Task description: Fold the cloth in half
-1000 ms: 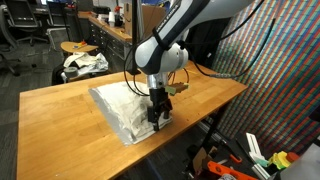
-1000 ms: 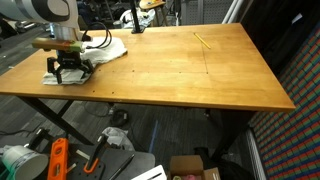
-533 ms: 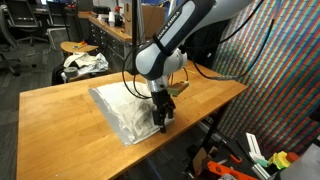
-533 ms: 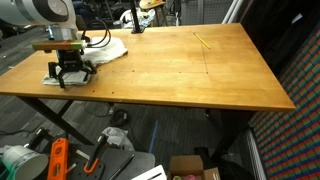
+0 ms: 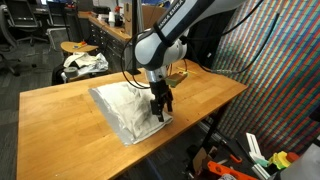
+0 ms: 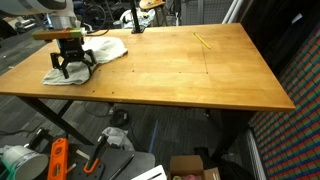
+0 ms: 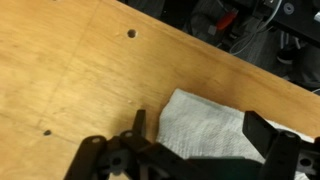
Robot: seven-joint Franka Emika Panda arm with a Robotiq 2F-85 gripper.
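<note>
**Exterior view, table end.** I see the cloth (image 5: 122, 108) lying flat on the wooden table (image 5: 55, 115), close to the edge beside the arm. The gripper (image 5: 160, 110) points down over the cloth's corner at that edge. I cannot tell whether its tips touch the fabric. A patterned fabric bundle (image 5: 82, 63) sits beyond the table, well apart.

**Exterior view, long side.** The cloth (image 6: 105, 48) lies at the left end of the table (image 6: 180, 75). The gripper (image 6: 70, 68) hangs over the cloth with its jaws spread wide and nothing between them. A thin yellow stick (image 6: 203, 41) lies well apart.

**Wrist view.** The fingers (image 7: 139, 122) stand wide apart. A cloth (image 7: 205, 120) corner lies between them on bare wood with small holes (image 7: 131, 33).
</note>
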